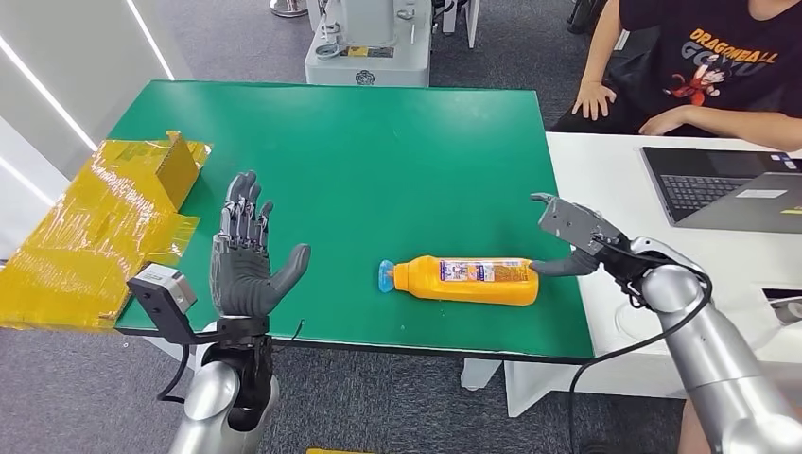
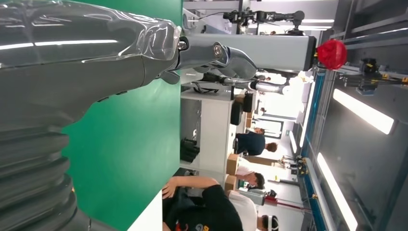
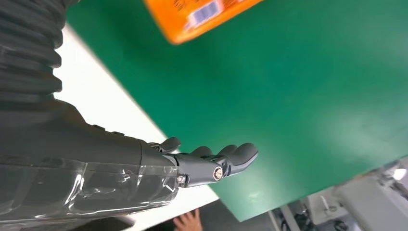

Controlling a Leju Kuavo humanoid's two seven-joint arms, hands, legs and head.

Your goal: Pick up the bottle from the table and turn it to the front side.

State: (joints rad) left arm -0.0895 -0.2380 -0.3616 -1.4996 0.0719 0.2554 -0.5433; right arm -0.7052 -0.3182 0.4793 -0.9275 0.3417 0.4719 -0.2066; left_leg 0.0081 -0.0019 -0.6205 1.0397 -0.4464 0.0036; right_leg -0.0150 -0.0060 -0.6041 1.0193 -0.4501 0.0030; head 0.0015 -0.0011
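Note:
An orange bottle [image 1: 468, 279] with a blue cap [image 1: 385, 276] lies on its side near the front edge of the green table [image 1: 378, 161], cap pointing left, its label facing up. My right hand [image 1: 572, 241] hovers open just beyond the bottle's base, thumb tip close to or touching that end, nothing gripped. In the right wrist view the bottle's base [image 3: 202, 17] sits apart from the spread fingers [image 3: 226, 161]. My left hand [image 1: 248, 255] is raised, palm open and fingers apart, over the table's front left, well away from the bottle.
Yellow-taped cardboard lies on the table's left side. A white desk [image 1: 653, 189] with a laptop [image 1: 728, 184] adjoins the right edge, and a seated person [image 1: 700, 66] rests hands there. A white machine [image 1: 369, 43] stands behind the table.

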